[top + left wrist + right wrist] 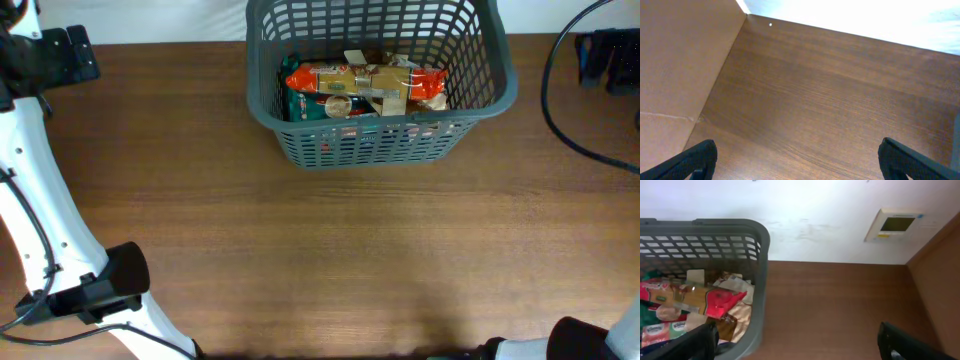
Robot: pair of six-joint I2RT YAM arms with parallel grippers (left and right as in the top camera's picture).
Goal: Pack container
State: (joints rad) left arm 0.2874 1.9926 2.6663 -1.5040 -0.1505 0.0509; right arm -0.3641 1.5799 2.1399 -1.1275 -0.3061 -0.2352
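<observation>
So, quick rundown. The container (505, 78) is the big dark grey slotted basket sitting on the wooden table (350, 250), up against the table's far edge and a bit right of the middle in the overhead view. It's upright and has stuff in it: a long orange-red packet (360, 80) lies across the top of the pile, there's a green packet (298, 103) under it toward the container's left wall, and some beige paper-ish wrappers are mixed in. I can't read any labels.

The right gripper (797, 345) has its fingers spread wide with nothing between them, just bare tabletop. From its wrist camera, the container's rounded corner (759, 245) is right there on one side. One fingertip (692, 342) overlaps that corner in the picture, but I can't tell if it's actually touching. A small beige wall panel with a screen (895, 225) shows on the white wall behind the container.

The left gripper (797, 162) is also spread wide and holding nothing. Only wood grain shows between its fingers (697, 159), with a brown board (675, 65) standing off to one side. The white left arm (40, 230) is well off to the container's left in the overhead view.

A black cable (555, 110) loops above the table just right of the container.
</observation>
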